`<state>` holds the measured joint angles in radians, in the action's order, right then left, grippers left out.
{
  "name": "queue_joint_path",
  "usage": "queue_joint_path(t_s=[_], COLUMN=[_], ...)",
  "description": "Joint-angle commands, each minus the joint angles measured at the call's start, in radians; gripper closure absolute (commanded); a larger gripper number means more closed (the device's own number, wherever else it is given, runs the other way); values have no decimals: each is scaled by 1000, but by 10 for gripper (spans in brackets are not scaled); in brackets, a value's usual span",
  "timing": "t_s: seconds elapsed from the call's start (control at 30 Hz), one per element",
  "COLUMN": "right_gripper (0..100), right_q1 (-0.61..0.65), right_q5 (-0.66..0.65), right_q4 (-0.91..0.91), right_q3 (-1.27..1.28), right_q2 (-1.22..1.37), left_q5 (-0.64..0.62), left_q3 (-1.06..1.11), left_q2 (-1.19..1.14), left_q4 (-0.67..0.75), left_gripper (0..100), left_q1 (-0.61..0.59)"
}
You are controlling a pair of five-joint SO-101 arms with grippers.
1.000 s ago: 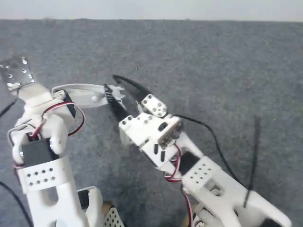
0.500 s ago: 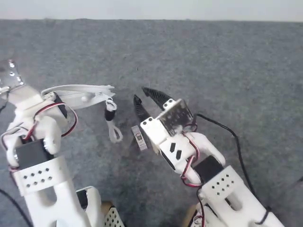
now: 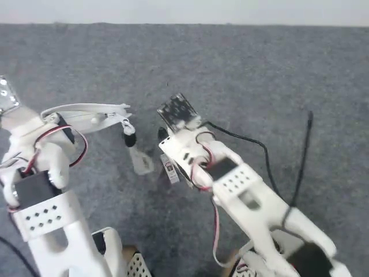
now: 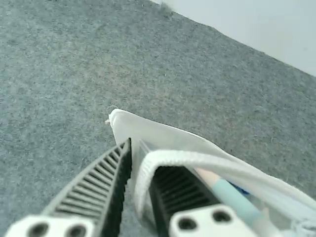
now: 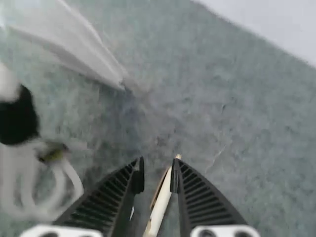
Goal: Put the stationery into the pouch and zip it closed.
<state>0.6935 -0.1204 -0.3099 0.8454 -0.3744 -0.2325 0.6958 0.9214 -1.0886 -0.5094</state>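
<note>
Left claw (image 4: pixel 134 157) is pinched shut on the rim of the white fabric pouch (image 4: pixel 173 140); a pale blue pen (image 4: pixel 232 197) already lies inside, just beside that claw. Right claw (image 5: pixel 157 167), jaws slightly apart, hovers above a small pale flat stationery piece (image 5: pixel 159 202) on the grey counter (image 5: pixel 237 123), not yet gripped. That piece, another near it and the zipping remain, I judge. Half a second ago this claw hung beside the piece; now it has dropped over it

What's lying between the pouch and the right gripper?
A zip-pull cord with a black bead, attached to the pouch, on the grey mat; seen in the high view.
</note>
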Motion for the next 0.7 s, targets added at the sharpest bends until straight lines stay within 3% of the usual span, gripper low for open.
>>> queue_joint_path(t_s=[0.0, 0.67], right_gripper=[910, 914], right_q1=[-12, -56], right_q5=[12, 14], right_q4=[-136, -426], right_q3=[-180, -628], right_q2=[96, 625], left_q5=[-15, -17], left_q3=[-10, -7], left_q2=[17, 17], left_q4=[43, 38], left_gripper=[988, 988], left_q1=[-6, -5])
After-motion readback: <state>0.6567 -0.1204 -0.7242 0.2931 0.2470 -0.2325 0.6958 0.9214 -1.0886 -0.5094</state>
